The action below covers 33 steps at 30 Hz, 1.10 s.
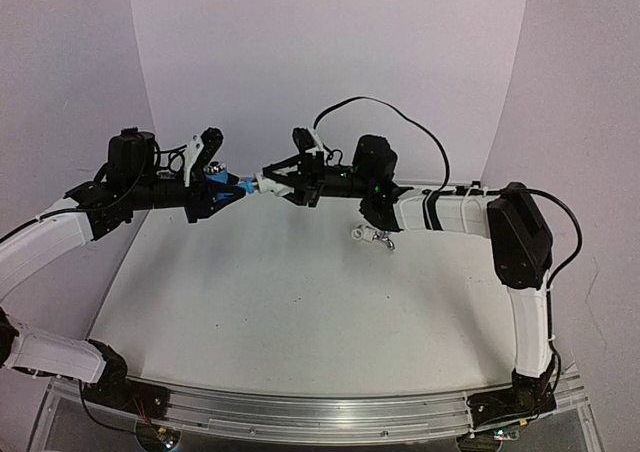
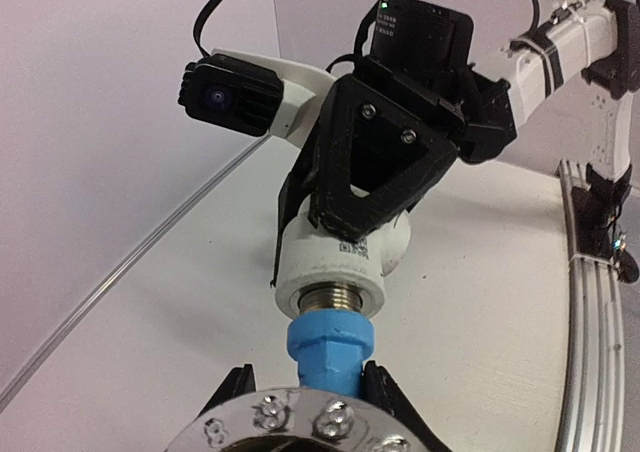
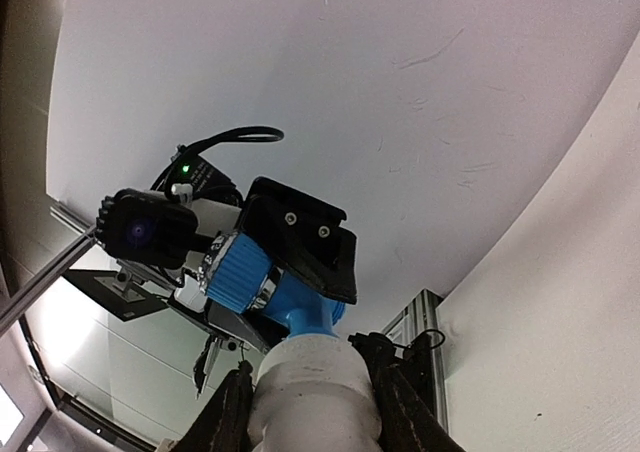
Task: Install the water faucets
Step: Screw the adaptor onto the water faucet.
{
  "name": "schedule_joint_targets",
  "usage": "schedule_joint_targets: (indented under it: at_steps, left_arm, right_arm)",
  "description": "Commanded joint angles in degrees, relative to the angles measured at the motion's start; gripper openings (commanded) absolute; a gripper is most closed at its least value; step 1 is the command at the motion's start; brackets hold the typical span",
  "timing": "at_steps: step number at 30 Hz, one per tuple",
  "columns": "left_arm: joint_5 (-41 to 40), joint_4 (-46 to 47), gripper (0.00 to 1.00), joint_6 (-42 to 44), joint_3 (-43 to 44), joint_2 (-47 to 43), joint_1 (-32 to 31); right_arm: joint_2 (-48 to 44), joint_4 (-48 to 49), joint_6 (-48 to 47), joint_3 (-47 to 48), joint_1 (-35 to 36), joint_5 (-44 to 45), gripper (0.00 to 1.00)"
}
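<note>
Left claw (image 2: 312,387) is part-closed, clamped on the blue faucet (image 2: 330,344) by its hex body, with the knob end back toward the wrist. Right claw (image 3: 312,397) is also part-closed, gripping the white fitting (image 2: 345,262) around its barrel. Both parts are held in the air, nose to nose between the two claws. The faucet stem is entering the fitting's metal threaded insert (image 2: 335,297), and I can't tell how deep it is. The silver faucet (image 1: 372,236) lies on the tabletop (image 1: 280,312), below and just behind the right claw, under that wrist.

Risks:
- Cross-threading if the two axes aren't collinear. Nothing is fixtured, so any wrist droop tilts the stem.
- Torque may spin the round fitting in the right claw's pads instead of driving the thread.
- The plastic hex could slip or cam out of the left claw.
- A right-arm drop or sweep could knock the silver faucet.

Markings: a small black square code print (image 2: 355,247) on the fitting, too small to read. No brand text is legible anywhere.
</note>
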Motion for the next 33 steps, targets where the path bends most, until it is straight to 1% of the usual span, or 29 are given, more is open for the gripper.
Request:
schedule_joint_targets:
  at_steps: [1, 7, 15, 23, 28, 30, 33]
  left_arm:
    - [0.51, -2.41, 0.00, 15.23, 2.33, 1.85, -4.77]
    - [-3.29, -3.78, 0.00, 22.64, 1.03, 0.53, -5.71]
    - [-13.14, -4.52, 0.00, 28.98, 1.01, 0.18, -8.80]
    - [-29.54, -4.50, 0.00, 39.20, 0.66, 0.74, -14.86]
    - [-36.82, -5.95, 0.00, 45.82, 0.06, 1.14, -18.33]
    - [-40.11, -7.61, 0.00, 47.19, 0.21, 2.29, -19.77]
    - [-39.44, -8.90, 0.00, 45.03, 0.12, 2.64, -20.39]
  right_arm:
    - [3.15, -4.20, 5.03, 3.19, 5.07, 0.27, 0.00]
    - [4.80, -4.23, 10.06, 3.59, 5.09, -0.04, 0.00]
    - [7.13, -4.73, 17.09, 5.06, 5.07, 1.19, 0.00]
    - [7.47, -10.35, 20.02, 5.38, 5.14, 2.02, 0.00]
    - [6.98, -12.36, 23.38, 4.33, 5.10, 2.49, 0.00]
    - [6.39, -13.23, 24.27, 3.57, 5.13, 2.88, 0.00]
    - [5.16, -13.69, 24.83, 2.31, 5.12, 3.37, 0.00]
